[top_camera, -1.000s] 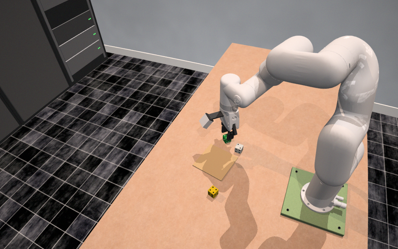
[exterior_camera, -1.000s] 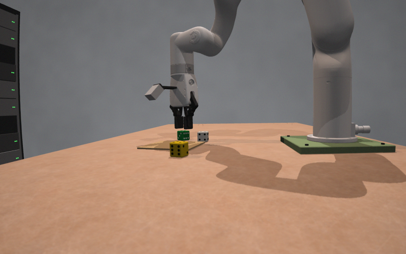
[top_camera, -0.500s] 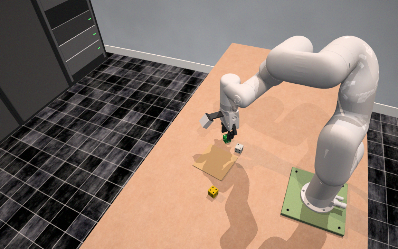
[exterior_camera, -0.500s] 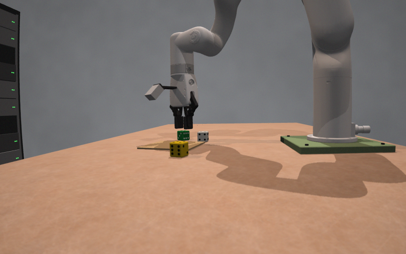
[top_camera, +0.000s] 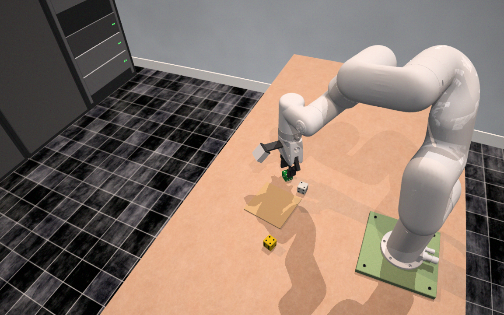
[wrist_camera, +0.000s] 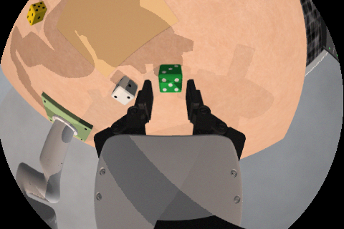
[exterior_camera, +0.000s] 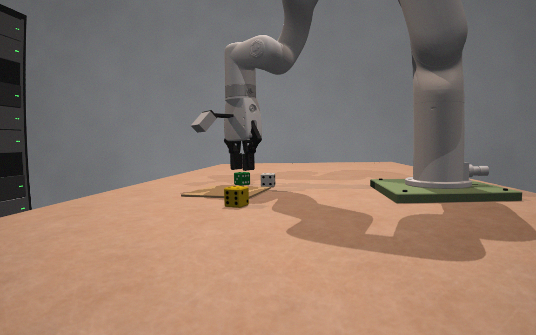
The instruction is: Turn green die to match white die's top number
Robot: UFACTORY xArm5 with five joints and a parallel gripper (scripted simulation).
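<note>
The green die (top_camera: 285, 176) (exterior_camera: 242, 178) (wrist_camera: 170, 79) lies flat on the table beyond the mat. In the wrist view its top shows several pips, one in the centre, and the side towards the camera shows three. My gripper (top_camera: 287, 169) (exterior_camera: 242, 168) (wrist_camera: 169, 88) is open and empty, pointing down just above the green die, its fingers over opposite sides. The white die (top_camera: 302, 187) (exterior_camera: 268, 179) (wrist_camera: 124, 90) lies flat beside the mat's corner, its top showing two pips. The tan mat (top_camera: 281, 222) (exterior_camera: 203, 193) (wrist_camera: 158, 11) lies flat with no die on it.
The yellow die (top_camera: 269, 243) (exterior_camera: 236, 196) (wrist_camera: 36, 13) lies flat on the near side of the mat in the top view. The white die is close to my finger on that side. The green base plate (top_camera: 375, 270) (exterior_camera: 461, 196) (wrist_camera: 54, 107) is at the right in the top and exterior views.
</note>
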